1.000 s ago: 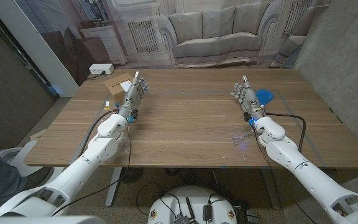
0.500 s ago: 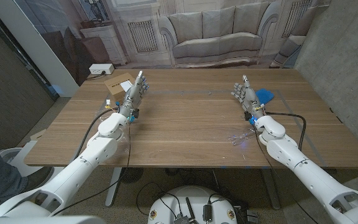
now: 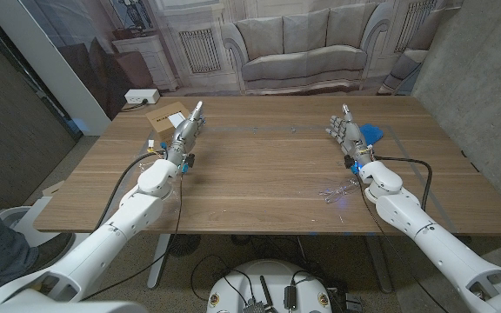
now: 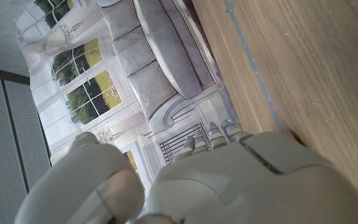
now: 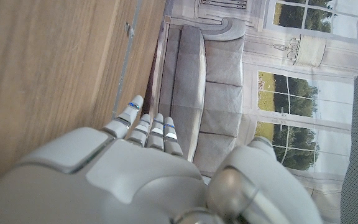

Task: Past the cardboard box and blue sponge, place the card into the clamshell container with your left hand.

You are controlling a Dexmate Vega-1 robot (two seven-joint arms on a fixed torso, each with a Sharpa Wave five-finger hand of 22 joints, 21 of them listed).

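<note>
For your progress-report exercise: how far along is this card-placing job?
Nothing looks done yet. The left robot hand holds nothing, fingers extended beside the brown cardboard box. The right robot hand is also empty, in front of the blue sponge. Still left: picking up the card and placing it in the clamshell container.

Left hand (image 3: pixel 187 130) and right hand (image 3: pixel 345 132) empty, fingers extended forward.

My two arms are glossy white shells with grey hands — left hand (image 3: pixel 187 129), right hand (image 3: pixel 344 130) — and black cables along the forearms.
</note>
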